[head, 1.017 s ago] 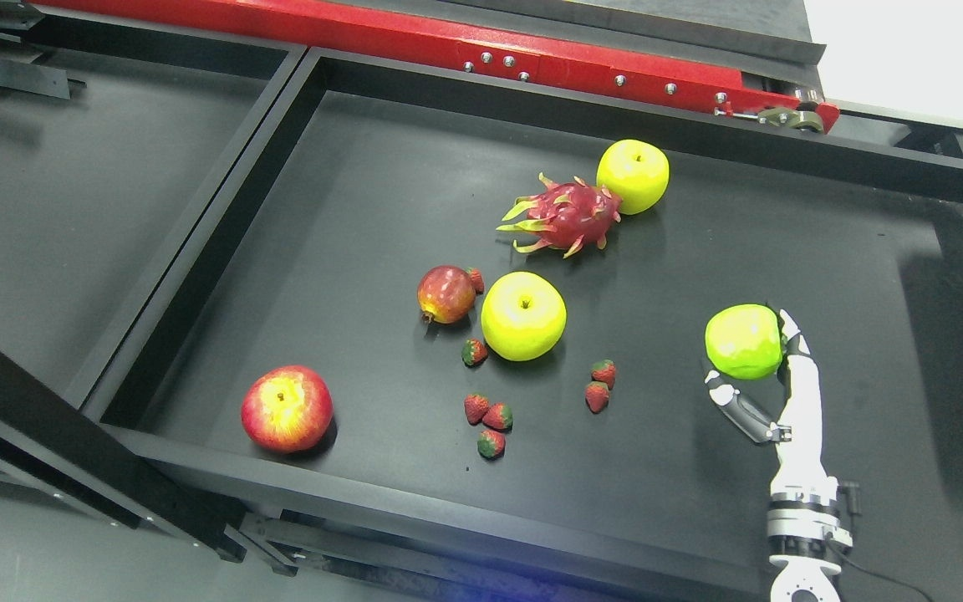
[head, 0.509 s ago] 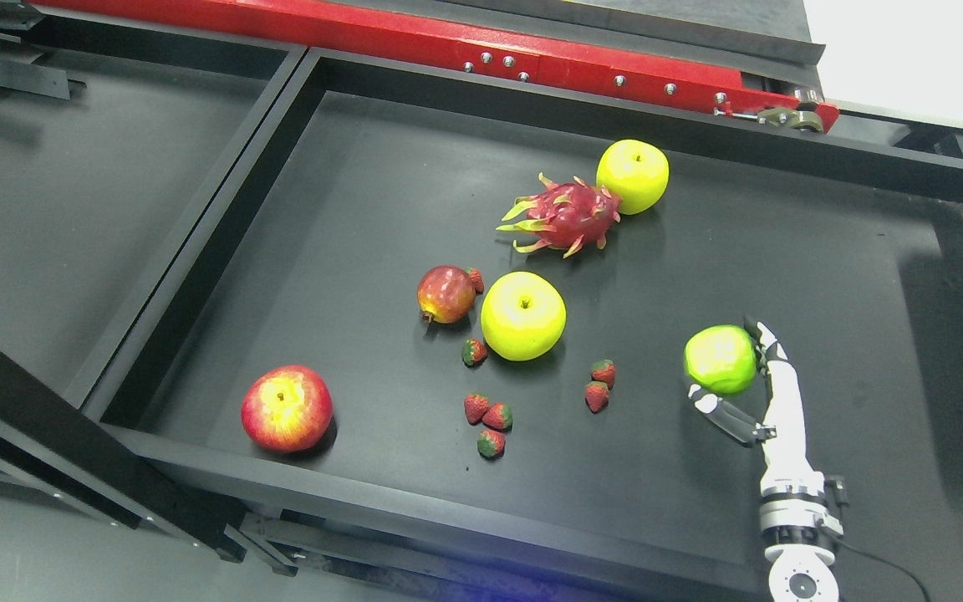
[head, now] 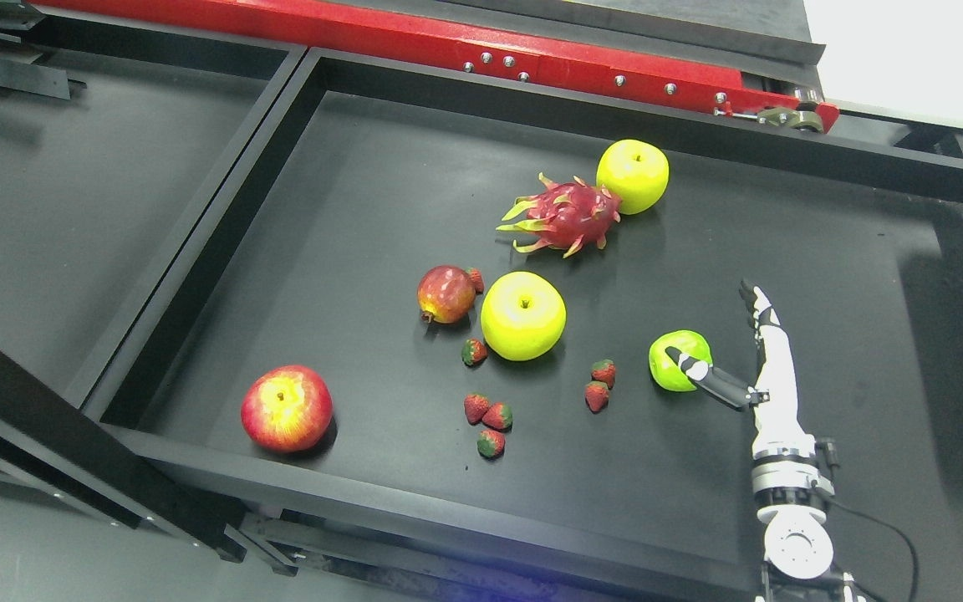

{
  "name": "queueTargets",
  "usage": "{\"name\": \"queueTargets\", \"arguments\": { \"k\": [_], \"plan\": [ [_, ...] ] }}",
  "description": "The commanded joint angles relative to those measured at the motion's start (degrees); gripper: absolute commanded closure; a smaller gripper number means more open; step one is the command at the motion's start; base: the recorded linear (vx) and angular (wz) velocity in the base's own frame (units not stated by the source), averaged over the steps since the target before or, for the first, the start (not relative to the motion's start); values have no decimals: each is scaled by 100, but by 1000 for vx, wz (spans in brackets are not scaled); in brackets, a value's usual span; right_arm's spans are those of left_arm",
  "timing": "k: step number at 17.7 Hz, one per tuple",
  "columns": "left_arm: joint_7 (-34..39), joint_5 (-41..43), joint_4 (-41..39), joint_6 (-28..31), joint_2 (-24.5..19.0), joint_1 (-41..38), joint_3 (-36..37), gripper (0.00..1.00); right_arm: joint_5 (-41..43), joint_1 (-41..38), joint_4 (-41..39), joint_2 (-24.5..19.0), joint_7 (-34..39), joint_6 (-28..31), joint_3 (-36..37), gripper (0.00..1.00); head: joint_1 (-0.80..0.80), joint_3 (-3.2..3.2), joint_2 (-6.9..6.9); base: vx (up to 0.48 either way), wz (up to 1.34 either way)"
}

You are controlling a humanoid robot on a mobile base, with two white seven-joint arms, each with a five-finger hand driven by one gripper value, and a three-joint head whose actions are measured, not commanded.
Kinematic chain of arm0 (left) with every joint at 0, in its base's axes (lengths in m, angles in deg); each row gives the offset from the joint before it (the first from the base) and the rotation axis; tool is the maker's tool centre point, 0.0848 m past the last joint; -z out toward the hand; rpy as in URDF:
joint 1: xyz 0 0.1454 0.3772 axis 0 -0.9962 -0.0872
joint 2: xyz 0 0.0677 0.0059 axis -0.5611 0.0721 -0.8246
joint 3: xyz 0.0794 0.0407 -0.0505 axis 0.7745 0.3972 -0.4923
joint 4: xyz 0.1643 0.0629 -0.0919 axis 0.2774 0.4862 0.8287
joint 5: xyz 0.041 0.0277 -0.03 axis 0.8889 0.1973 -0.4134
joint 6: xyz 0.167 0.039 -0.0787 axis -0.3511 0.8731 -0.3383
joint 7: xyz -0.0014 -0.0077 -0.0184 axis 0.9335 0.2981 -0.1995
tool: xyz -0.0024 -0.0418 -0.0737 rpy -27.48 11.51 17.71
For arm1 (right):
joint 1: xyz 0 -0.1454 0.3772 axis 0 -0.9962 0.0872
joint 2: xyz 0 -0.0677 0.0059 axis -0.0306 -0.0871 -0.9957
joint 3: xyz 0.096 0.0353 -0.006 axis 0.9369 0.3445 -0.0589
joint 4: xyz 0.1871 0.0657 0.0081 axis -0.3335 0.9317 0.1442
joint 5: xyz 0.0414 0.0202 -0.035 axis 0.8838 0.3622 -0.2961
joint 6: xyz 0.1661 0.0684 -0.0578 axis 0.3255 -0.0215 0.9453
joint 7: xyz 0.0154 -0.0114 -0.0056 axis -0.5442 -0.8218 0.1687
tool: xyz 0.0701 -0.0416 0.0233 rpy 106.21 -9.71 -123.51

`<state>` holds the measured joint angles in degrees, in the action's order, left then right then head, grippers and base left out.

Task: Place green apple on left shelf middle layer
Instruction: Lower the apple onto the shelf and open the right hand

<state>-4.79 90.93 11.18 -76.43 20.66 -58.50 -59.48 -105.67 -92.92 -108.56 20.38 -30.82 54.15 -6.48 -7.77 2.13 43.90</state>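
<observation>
A small green apple (head: 672, 358) lies on the black shelf tray (head: 824, 251), right of the middle. My right hand (head: 714, 326) comes up from the bottom right edge and stands open. Its fingers (head: 754, 303) stretch straight up, away from the apple, and its thumb (head: 703, 376) reaches left across the apple's lower right side. Whether the thumb touches the apple I cannot tell. The left arm does not show.
On the same tray are two larger yellow-green apples (head: 523, 315) (head: 633, 176), a dragon fruit (head: 563, 216), a pomegranate (head: 445, 293), a red apple (head: 287, 407) and several strawberries (head: 601, 385). A second black compartment (head: 72, 192) adjoins on the left, a red beam (head: 415, 38) behind.
The right hand carried the green apple down and to the left, then opened. The fingers now stand straight and the apple sits lower, left of the palm.
</observation>
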Motion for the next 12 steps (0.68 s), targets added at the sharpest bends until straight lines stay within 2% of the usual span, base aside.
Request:
{"name": "queueTargets", "arguments": {
  "k": [1,5,12],
  "plan": [
    [3,0,0,-2,-100,0,0,0,943,-146,79,100,-8,-126,-90,0,0,0,0,0,0],
    [3,0,0,-2,-100,0,0,0,1311,-858,-185,100,1,-592,-142,0,0,0,0,0,0],
    [3,0,0,-2,-100,0,0,0,1400,-587,-186,100,36,-382,-415,0,0,0,0,0,0]
  ]
}}
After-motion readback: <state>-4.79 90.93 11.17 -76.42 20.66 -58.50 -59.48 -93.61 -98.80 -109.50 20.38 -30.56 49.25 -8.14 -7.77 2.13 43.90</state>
